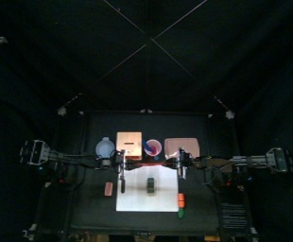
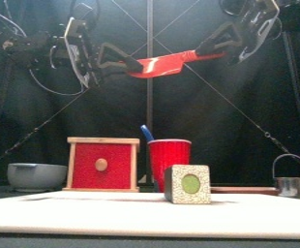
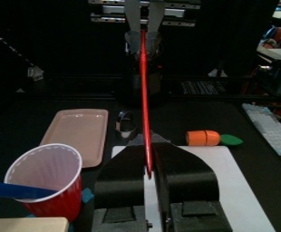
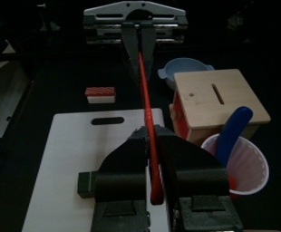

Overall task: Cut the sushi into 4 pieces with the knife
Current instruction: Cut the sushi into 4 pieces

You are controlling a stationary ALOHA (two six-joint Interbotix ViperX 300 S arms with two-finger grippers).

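High up: red knife (image 2: pixel 165 65) held near-level, tilted a bit up toward R. L gripper (image 2: pixel 118 66) is clamped on one end, R gripper (image 2: pixel 220 48) on the other. Below, sushi (image 2: pixel 188 184) stands end-on on white board (image 2: pixel 101 218), green core facing cam. Behind it is a red cup (image 2: pixel 169 160) w/ blue knife (image 2: pixel 146 132) sticking out the top. Box (image 2: pixel 103 165) w/ red front sits just L of cup. Bowl (image 2: pixel 37 175) at far L, metal cutter (image 2: pixel 291 180) at far R.
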